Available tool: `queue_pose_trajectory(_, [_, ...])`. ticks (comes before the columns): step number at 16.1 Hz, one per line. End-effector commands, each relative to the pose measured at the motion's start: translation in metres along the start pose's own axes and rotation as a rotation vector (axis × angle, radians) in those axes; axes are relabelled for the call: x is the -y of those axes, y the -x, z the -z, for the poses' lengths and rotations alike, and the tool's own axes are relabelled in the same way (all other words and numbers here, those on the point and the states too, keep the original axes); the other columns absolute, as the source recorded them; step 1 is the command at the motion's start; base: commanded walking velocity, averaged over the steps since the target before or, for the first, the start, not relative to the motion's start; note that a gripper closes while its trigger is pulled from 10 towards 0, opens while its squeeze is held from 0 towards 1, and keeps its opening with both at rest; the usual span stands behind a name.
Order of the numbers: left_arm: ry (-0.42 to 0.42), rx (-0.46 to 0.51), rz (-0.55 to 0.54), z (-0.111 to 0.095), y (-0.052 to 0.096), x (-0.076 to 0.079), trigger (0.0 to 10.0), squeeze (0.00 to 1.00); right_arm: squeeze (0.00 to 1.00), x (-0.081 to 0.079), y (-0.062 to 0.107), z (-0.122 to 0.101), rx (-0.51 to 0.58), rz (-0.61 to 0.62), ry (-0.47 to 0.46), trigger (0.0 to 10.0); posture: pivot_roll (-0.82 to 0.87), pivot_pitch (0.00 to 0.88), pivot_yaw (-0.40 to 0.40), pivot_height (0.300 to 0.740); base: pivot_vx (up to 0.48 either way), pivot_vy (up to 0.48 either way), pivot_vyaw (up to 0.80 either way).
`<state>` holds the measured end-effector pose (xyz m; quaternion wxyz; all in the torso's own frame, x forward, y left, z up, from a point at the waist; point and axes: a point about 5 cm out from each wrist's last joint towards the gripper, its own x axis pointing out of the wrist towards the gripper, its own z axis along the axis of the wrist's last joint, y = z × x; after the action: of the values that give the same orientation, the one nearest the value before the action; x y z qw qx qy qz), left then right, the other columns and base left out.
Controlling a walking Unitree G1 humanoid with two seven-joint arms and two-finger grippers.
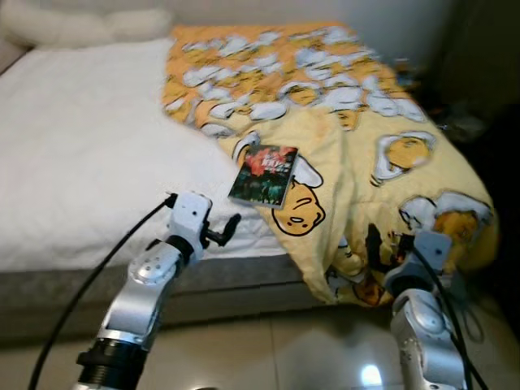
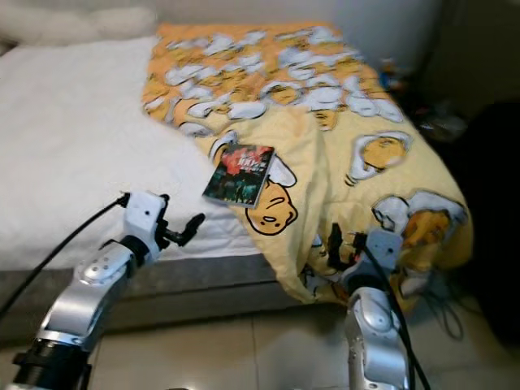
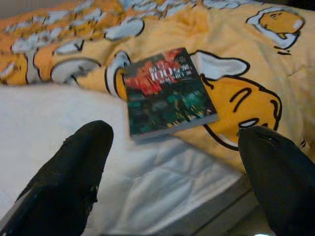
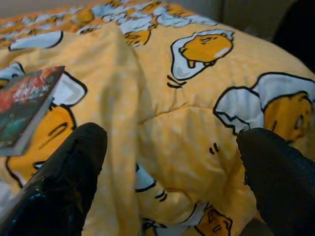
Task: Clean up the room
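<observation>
Both grippers were raised toward the bed's near edge with fingers spread apart and nothing between them: the left gripper [image 1: 230, 229] hung over the edge of the white mattress [image 1: 81, 162], and the right gripper [image 1: 386, 244] sat low against the overhanging side of the duvet.

Largest in the scene was that mattress, its white quilted cover bare on the robot's left. Next came the yellow cartoon-print duvet [image 1: 357, 122], bunched and folded back across the right half of the bed and spilling over the near edge toward the tiled floor [image 1: 284, 349]. A pale pillow [image 1: 81, 24] lay at the far end. Smallest was the book [image 1: 264, 175], dark-covered with red and green, lying flat on the folded edge of the duvet where it met the sheet, ahead of the left gripper and apart from it.

Judging from the left wrist view, the step in hand was the approach to the book [image 3: 167, 91]. The next move would call for reaching forward, straddling the book's near edge, and closing without snagging the soft duvet beneath.
</observation>
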<state>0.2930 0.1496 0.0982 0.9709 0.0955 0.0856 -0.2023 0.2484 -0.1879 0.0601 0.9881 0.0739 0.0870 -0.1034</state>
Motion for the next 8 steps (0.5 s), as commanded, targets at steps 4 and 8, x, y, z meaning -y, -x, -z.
queue_pose_trajectory(4, [-0.004,0.008,-0.036,-0.003,0.002,-0.009,10.0,0.59,1.0,-0.015,-0.003,-0.004,0.018,-0.057,-0.003,10.0,-0.01,0.0,0.022,0.74,0.0,0.48,-0.8])
queue_pose_trajectory(8, [0.003,0.014,-0.039,-0.003,0.003,-0.009,10.0,0.59,1.0,-0.023,-0.003,-0.006,0.023,-0.095,0.011,10.0,-0.01,0.0,0.021,0.74,0.0,0.48,-0.8])
